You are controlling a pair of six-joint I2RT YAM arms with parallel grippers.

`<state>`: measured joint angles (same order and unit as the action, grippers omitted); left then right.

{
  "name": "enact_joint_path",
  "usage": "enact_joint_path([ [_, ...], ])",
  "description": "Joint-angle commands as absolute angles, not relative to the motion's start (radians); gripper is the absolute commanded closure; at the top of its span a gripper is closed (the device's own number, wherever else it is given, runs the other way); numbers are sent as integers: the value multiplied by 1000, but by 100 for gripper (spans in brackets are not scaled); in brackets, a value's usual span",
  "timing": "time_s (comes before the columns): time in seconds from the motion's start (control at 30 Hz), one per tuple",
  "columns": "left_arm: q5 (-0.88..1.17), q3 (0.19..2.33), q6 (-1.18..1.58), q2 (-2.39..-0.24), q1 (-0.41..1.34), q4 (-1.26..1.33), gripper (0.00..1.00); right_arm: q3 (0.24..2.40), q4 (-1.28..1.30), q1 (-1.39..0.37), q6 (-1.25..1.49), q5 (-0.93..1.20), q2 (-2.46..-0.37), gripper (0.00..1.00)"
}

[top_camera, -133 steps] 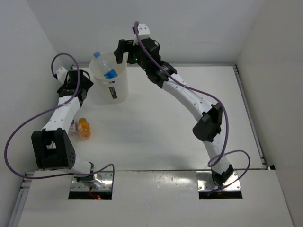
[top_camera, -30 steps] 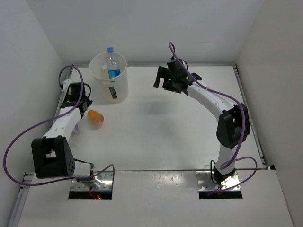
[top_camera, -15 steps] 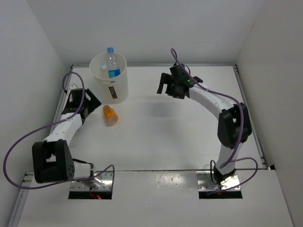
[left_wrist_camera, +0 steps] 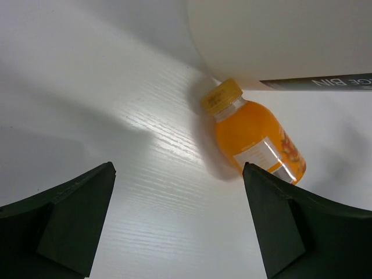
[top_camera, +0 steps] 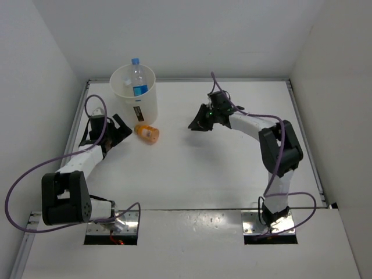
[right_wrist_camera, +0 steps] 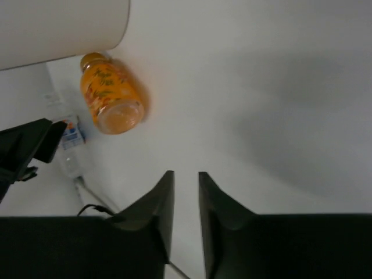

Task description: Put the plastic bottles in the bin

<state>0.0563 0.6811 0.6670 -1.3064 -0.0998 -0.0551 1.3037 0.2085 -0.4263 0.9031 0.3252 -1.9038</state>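
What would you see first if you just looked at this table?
The bright orange bottle jumps out: it lies on its side on the white table, right by the foot of the big cream bin. A blue-capped bottle stands inside that bin, and the left tool is open near the orange one.

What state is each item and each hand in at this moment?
Bin: upright, holds a bottle.
Blue-label bottle: standing in the bin, capped.
Orange bottle: on its side on the table beside the bin, capped.
Small clear bottle: apparently lying on the table; blurry.
Left hand: open, empty.
Right hand: shut, empty.
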Motion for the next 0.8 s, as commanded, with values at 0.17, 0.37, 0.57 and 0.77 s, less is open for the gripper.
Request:
enact_joint_path([
  [0.17, 86, 676, 667, -1301, -100, -8, 2, 1370, -152, -457, 1158, 591, -2135, 96],
  [0.37, 66, 667, 630, -1290, -100, -70, 2, 1624, -284, -436, 1323, 626, -2344, 95],
  [0.57, 66, 667, 630, -1290, -100, -80, 2, 1805, -324, -459, 1414, 646, -2519, 79],
  [0.77, 66, 667, 663, -1290, -100, -71, 0, 1816, -357, -477, 1440, 658, -2568, 75],
])
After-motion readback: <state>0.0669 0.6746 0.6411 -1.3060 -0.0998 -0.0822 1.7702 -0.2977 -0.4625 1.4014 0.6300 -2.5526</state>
